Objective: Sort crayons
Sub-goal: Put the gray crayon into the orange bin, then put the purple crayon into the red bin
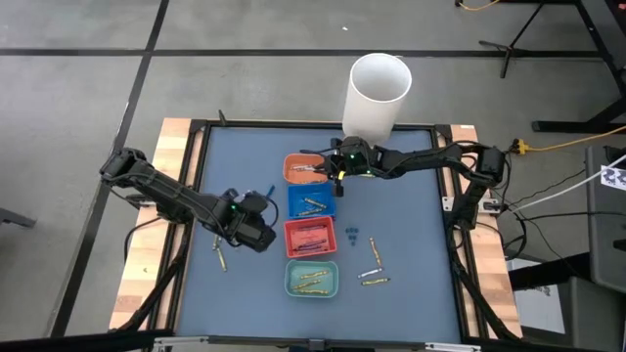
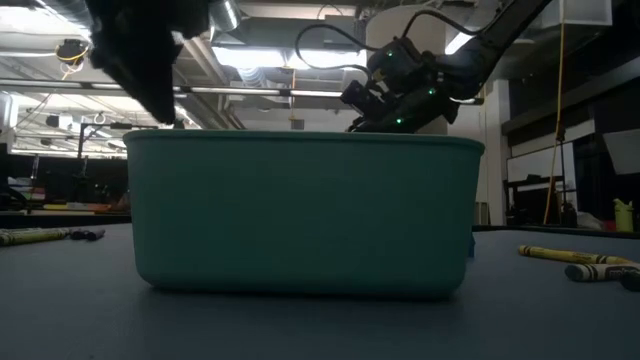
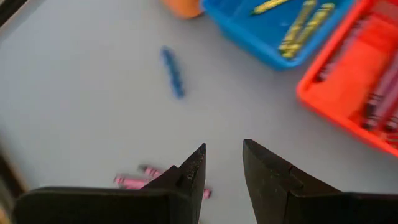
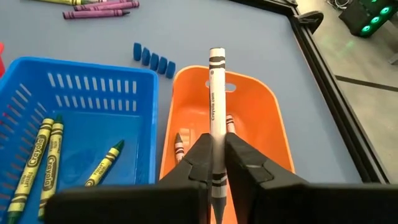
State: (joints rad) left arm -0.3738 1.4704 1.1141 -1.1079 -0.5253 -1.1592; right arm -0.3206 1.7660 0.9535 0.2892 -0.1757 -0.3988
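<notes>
Crayons were what I was sorting, and I had one white crayon pinched between the fingers of my right gripper, the jaws closed tight on its lower half. Its long axis ran straight out along the fingers, the tip pointing back toward the wrist, and it hung directly over the orange tray, which already held at least two pale crayons. So the drop I judged to be next called for nothing but opening the jaws; the tray lay right below, near the table's far edge, in front of the tall white cylinder.

Beside the orange tray sat the blue tray with yellow and green crayons in it. Their wrappers read "Crayola"; the print on my white one read the same.

My left gripper hung slightly open and empty over bare table left of the red tray. A row of small blue pieces lay ahead of it, and magenta crayons just beside its fingers, so the left arm was plainly nearer those. More yellow crayons lay loose toward the near right, beside the teal tray.
</notes>
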